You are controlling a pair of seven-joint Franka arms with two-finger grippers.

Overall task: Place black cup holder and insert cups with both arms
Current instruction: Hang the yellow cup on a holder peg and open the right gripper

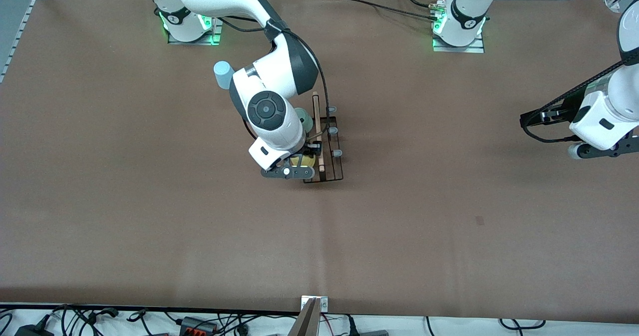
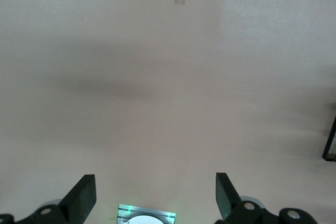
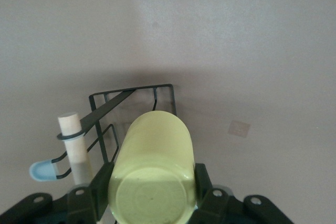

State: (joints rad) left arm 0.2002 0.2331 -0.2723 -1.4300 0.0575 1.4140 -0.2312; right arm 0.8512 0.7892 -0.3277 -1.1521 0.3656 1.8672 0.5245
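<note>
The black cup holder [image 1: 330, 149] lies mid-table, its wooden rod handle [image 1: 317, 126] running toward the front camera. My right gripper [image 1: 298, 166] is shut on the yellow cup [image 1: 302, 161], over the holder's end nearest that camera. In the right wrist view the yellow cup [image 3: 155, 171] sits between the right gripper's [image 3: 152, 195] fingers, base toward the lens, with the holder's wire frame [image 3: 131, 98] under it. A pale green cup [image 1: 304, 120] rests on the holder, half hidden by the wrist. The light blue cup [image 1: 223, 74] stands on the table beside the right arm. My left gripper [image 2: 156, 198] waits open and empty at its end of the table.
Grey-tipped prongs [image 1: 337, 153] stick out on the holder's side toward the left arm. A small dark patch [image 1: 479, 220] marks the brown table cover. Cables and a metal bracket [image 1: 314, 303] lie along the table edge nearest the front camera.
</note>
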